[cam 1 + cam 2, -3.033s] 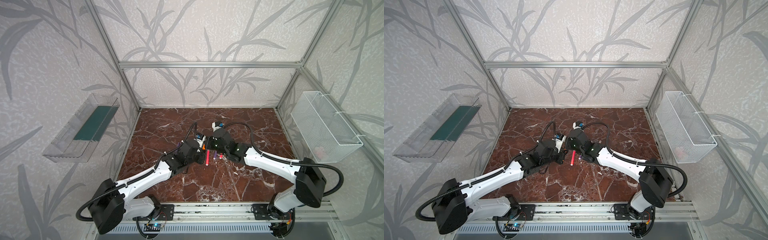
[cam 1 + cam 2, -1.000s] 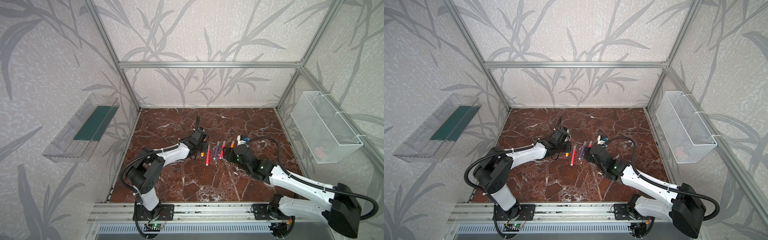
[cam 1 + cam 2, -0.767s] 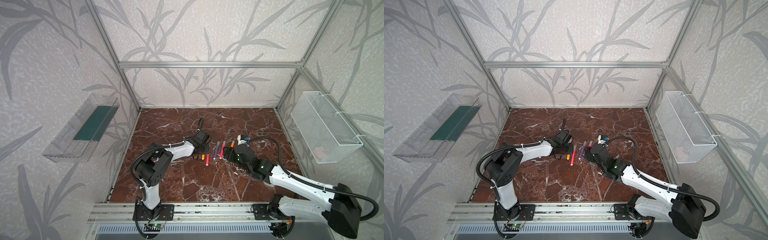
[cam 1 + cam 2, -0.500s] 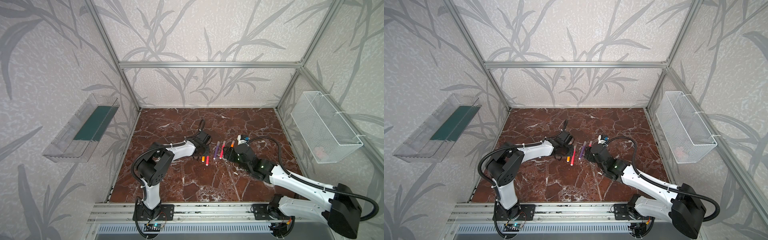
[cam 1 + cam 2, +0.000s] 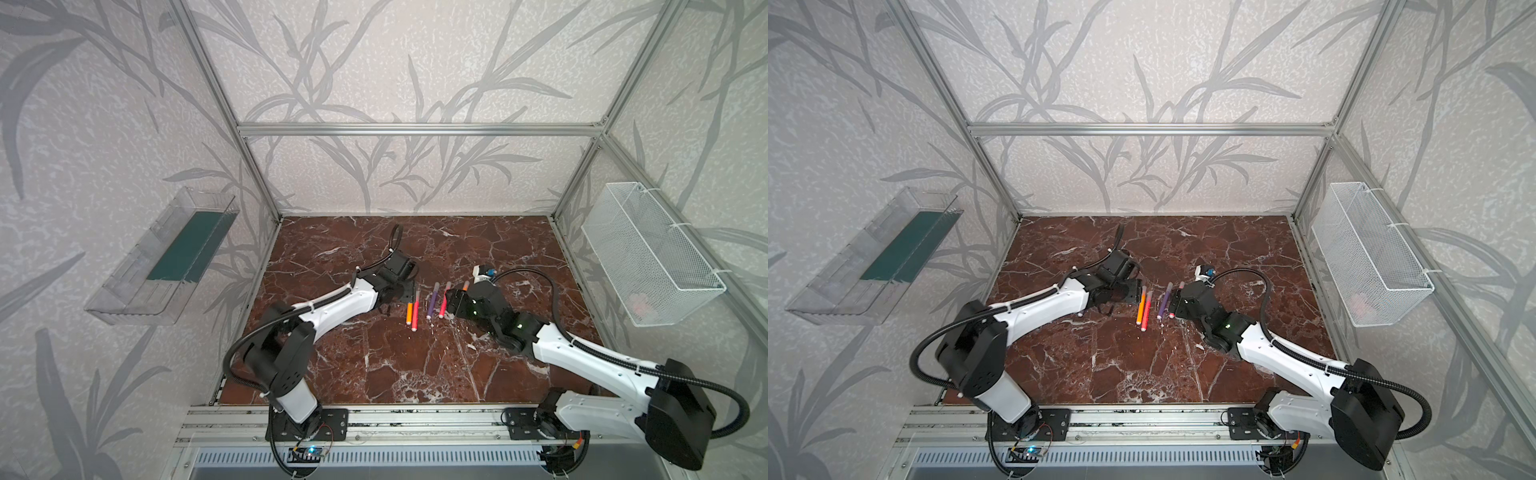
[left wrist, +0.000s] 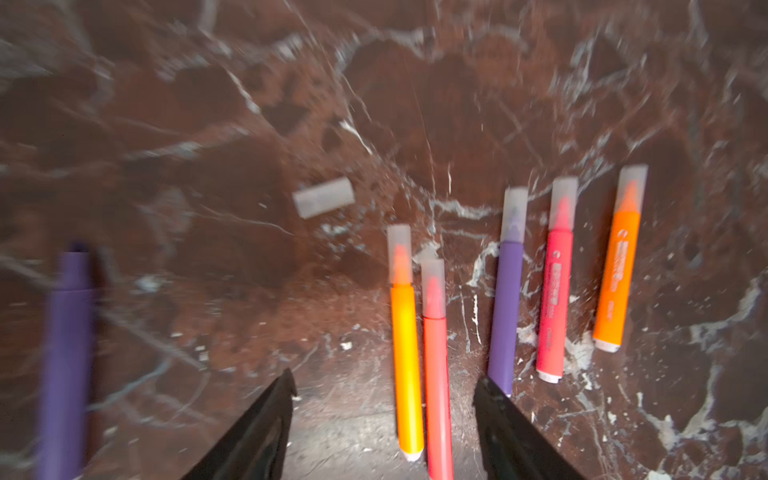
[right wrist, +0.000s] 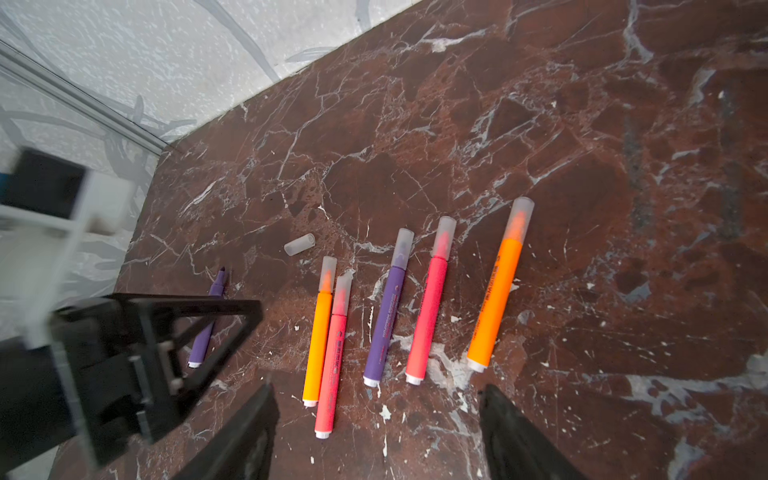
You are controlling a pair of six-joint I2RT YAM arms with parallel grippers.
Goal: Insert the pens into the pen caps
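Two capped pens [image 5: 1147,311] beside left pincer [image 6: 383,379]

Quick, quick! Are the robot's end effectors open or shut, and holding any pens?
Left end effector: open, holding nothing.
Right end effector: open, holding nothing.

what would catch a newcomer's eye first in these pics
Five bright capped pens lie in a row on the brown marble table. Off to one side lie an uncapped purple pen and one loose cap, apart from each other. The left tool and right tool stand at either end of the row, both open and empty.
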